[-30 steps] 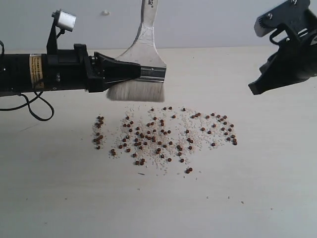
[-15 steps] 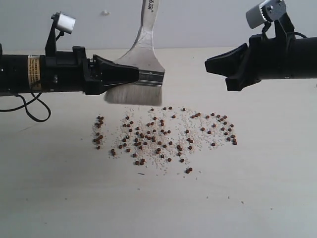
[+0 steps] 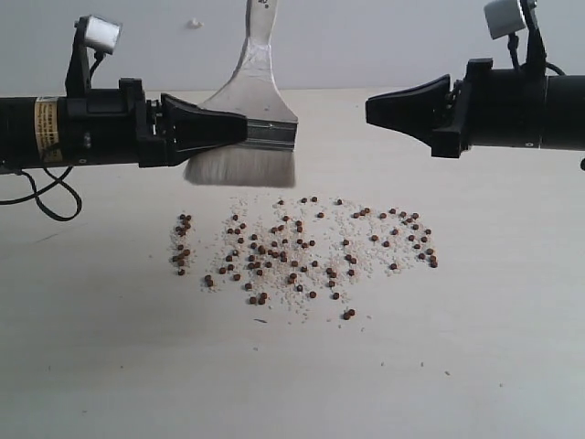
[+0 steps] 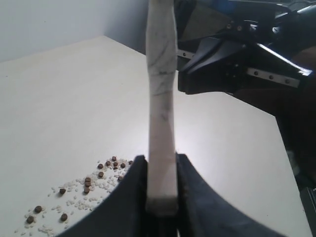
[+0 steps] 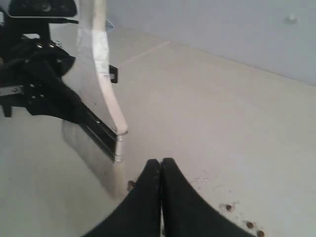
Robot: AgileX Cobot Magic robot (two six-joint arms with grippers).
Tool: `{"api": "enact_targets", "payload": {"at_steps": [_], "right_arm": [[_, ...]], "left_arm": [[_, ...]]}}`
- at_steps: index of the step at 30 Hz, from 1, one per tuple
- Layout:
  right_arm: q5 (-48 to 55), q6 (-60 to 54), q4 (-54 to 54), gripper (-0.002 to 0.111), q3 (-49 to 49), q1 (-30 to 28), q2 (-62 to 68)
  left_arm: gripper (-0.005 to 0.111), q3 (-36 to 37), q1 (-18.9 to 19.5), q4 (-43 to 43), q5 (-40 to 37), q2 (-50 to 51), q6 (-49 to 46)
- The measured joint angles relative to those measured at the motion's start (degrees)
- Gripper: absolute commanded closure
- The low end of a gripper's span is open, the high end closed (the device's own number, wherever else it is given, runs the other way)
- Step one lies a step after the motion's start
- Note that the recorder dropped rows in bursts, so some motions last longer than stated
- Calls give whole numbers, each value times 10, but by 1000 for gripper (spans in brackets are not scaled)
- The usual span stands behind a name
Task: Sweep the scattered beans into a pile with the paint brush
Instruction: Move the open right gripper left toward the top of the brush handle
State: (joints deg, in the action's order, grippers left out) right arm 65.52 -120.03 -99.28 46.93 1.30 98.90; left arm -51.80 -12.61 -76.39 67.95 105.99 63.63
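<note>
Over the far edge of the spread, the paint brush point(image 3: 256, 91) hangs clear of the table point(image 3: 512, 347). By the look of it the sweep hasn't begun: the beans point(image 3: 302, 256) lie scattered, with no pile yet. Next call: right gripper up to the brush's handle. The left gripper point(image 3: 236, 131) reaches in level, clamping the brush's metal band, handle up. The right gripper point(image 3: 373, 110), pinched shut and empty, hovers at right.

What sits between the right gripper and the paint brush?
Nothing; in the exterior view only bare table shows between the right gripper and the paint brush.
</note>
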Motion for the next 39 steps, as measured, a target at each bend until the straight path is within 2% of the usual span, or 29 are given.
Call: {"api": "enact_targets", "payload": {"at_steps": [14, 18, 20, 22, 25, 31, 33, 36, 39], "right_arm": [[32, 0, -1, 107, 0, 0, 0], [34, 0, -1, 97, 0, 0, 0], [34, 0, -1, 88, 0, 0, 0], [34, 0, -1, 72, 3, 0, 0], [35, 5, -1, 62, 13, 0, 0], [37, 58, -1, 58, 44, 4, 0], [37, 90, 5, 57, 78, 15, 0], [38, 166, 34, 50, 146, 29, 13], [38, 184, 36, 48, 163, 29, 17]], "left_arm": [[107, 0, 0, -50, 9, 8, 4], [107, 0, 0, -60, 10, 8, 4], [107, 0, 0, -67, 10, 8, 4], [107, 0, 0, -74, 10, 8, 4], [107, 0, 0, -74, 10, 8, 4], [107, 0, 0, -75, 10, 8, 1], [107, 0, 0, -77, 10, 8, 0], [107, 0, 0, -84, 10, 8, 0], [107, 0, 0, -85, 10, 8, 0]]}}
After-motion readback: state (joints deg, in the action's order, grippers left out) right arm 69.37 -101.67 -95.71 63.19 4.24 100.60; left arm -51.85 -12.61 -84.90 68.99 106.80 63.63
